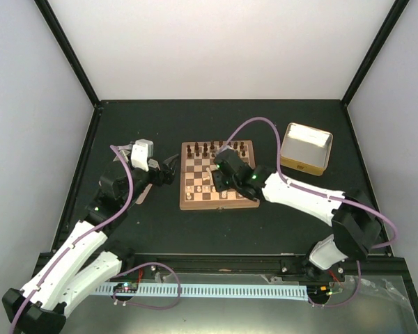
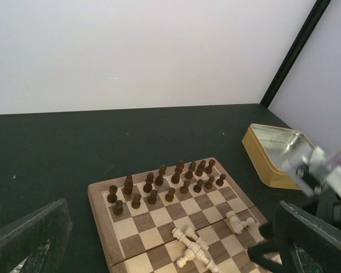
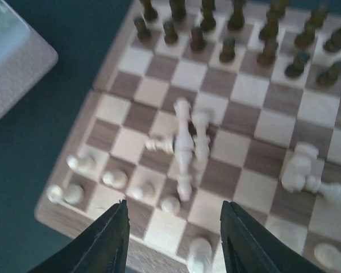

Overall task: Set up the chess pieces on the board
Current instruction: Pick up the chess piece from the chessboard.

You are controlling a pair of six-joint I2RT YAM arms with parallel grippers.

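R gripper (image 3: 173, 203) is held over the board's (image 1: 216, 204) near half, jaws spread, nothing pinched. L gripper (image 2: 171, 205) is held left of board, jaws wide apart, empty. Pale pcs (image 3: 184, 142) are toppled mid-board, others along near rows; dark pcs (image 2: 158, 179) are stood at far side.

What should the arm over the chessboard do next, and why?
Probably the right gripper, its jaws open and empty, should reach forward and lower onto one of the pale pieces lying toppled on the board. The dark pieces stand in two rows at the far edge; these lie flat.
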